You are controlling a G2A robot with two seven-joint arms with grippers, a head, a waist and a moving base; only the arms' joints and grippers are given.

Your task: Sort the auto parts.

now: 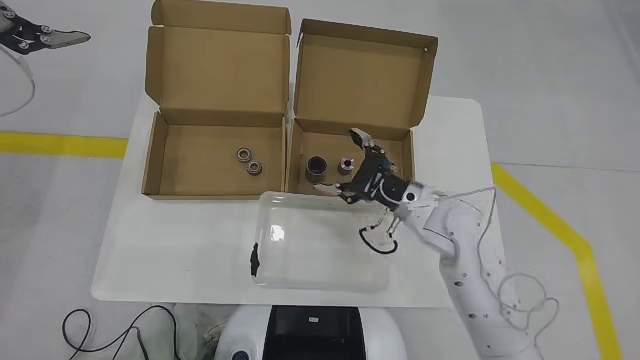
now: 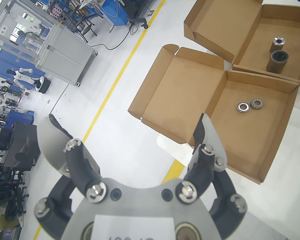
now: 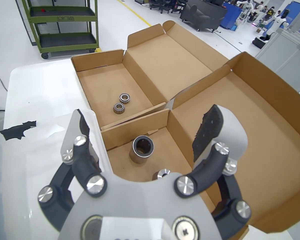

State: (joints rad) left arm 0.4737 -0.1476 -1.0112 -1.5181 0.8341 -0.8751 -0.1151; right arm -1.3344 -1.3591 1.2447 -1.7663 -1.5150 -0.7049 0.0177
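Two open cardboard boxes stand side by side on the white table (image 1: pixel 450 130). The left box (image 1: pixel 180 175) holds two small ring bearings (image 1: pixel 249 160) (image 2: pixel 250 105) (image 3: pixel 121 103). In the right box (image 1: pixel 400 155) stand a large dark sleeve (image 1: pixel 317 167) (image 3: pixel 142 149) (image 2: pixel 279 61) and a smaller metal bushing (image 1: pixel 346 166) (image 3: pixel 162 174) (image 2: pixel 279 44). My right gripper (image 1: pixel 340 163) (image 3: pixel 146 123) is open well above these two parts, holding nothing. My left gripper (image 1: pixel 45 32) (image 2: pixel 127 126) is open and empty, out over the floor well left of the table.
A clear plastic bin (image 1: pixel 320 240) (image 3: pixel 27 166) with nothing in it sits at the table's front edge, a strip of black tape (image 3: pixel 18 131) on its rim. Both box lids stand raised at the back. Yellow floor lines (image 1: pixel 60 143) run beside the table.
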